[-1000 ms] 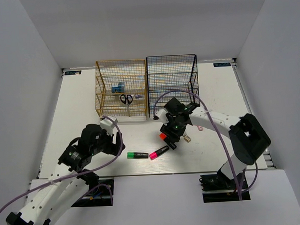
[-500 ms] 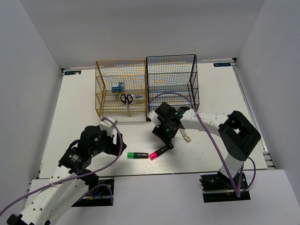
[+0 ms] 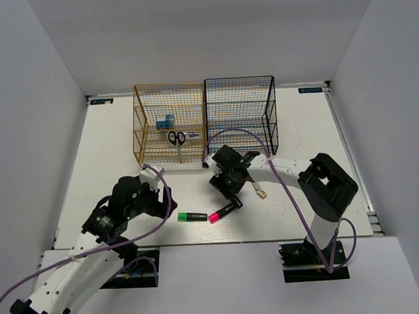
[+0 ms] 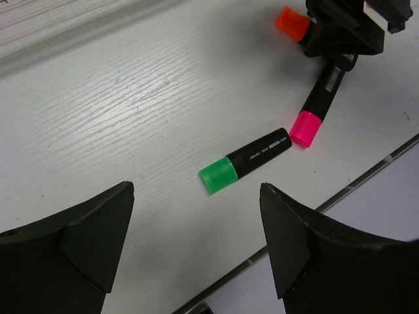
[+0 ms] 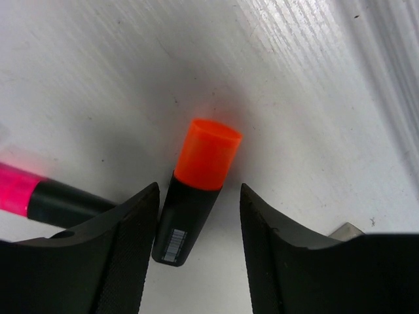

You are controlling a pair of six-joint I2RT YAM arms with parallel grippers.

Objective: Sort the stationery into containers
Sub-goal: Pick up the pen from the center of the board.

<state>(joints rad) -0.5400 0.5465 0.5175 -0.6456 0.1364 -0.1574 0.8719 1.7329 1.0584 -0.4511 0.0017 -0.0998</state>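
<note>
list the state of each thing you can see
left gripper, open, empty
right gripper, open, straddling orange highlighter
orange highlighter, lying flat, capped
pink highlighter, lying flat, capped
green highlighter, lying flat, capped
scissors, closed, in yellow rack
blue tub, in yellow rack

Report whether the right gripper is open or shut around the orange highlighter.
Open. The right gripper straddles the orange highlighter, with white table showing between it and one finger.

A white table [image 3: 105, 154] sits between plain grey walls [image 3: 190, 33]; small labels mark its 11 o'clock corner [image 3: 99, 101] and its 1 o'clock corner [image 3: 309, 90].
</note>
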